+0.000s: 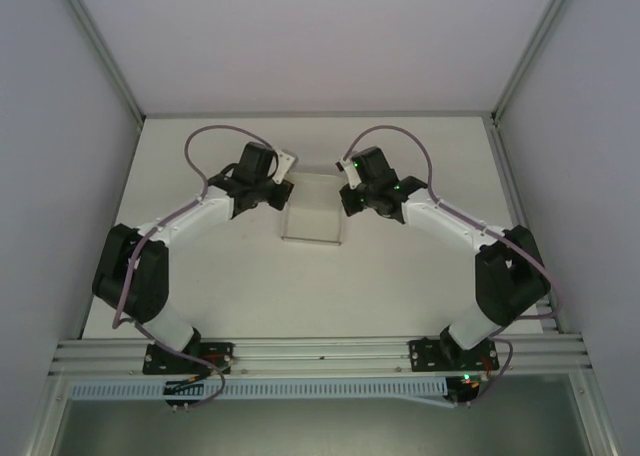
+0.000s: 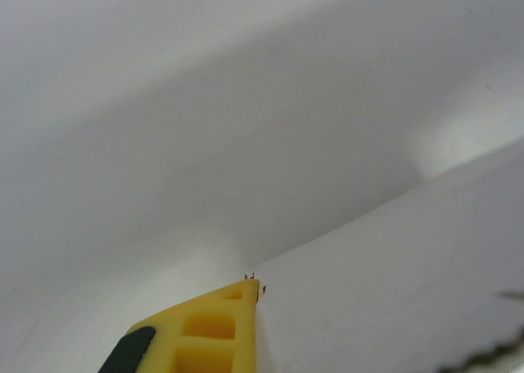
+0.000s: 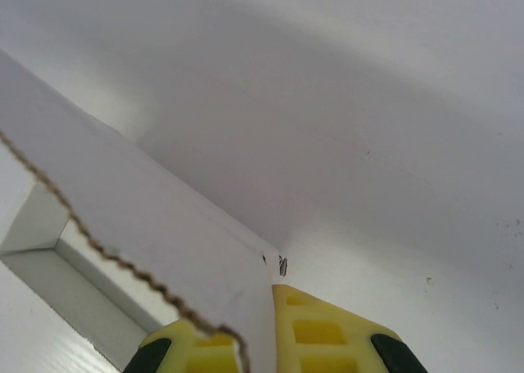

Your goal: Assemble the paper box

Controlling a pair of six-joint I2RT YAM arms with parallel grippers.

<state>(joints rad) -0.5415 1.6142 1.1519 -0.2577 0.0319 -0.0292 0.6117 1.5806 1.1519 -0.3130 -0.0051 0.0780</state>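
The left arm (image 1: 203,214) and the right arm (image 1: 450,222) are built from white links and black joints. A purple cable (image 1: 215,134) is looped along each. The fingers (image 3: 319,334) are moulded in yellow, with square hollows and black pads.

Nothing can be read. The white card of the paper box (image 1: 312,208) is blank in every view. A tiny dark mark (image 3: 282,265) at its corner, lower middle of the right wrist view, is too small to make out. The worktop (image 1: 400,286) carries no legible lettering.
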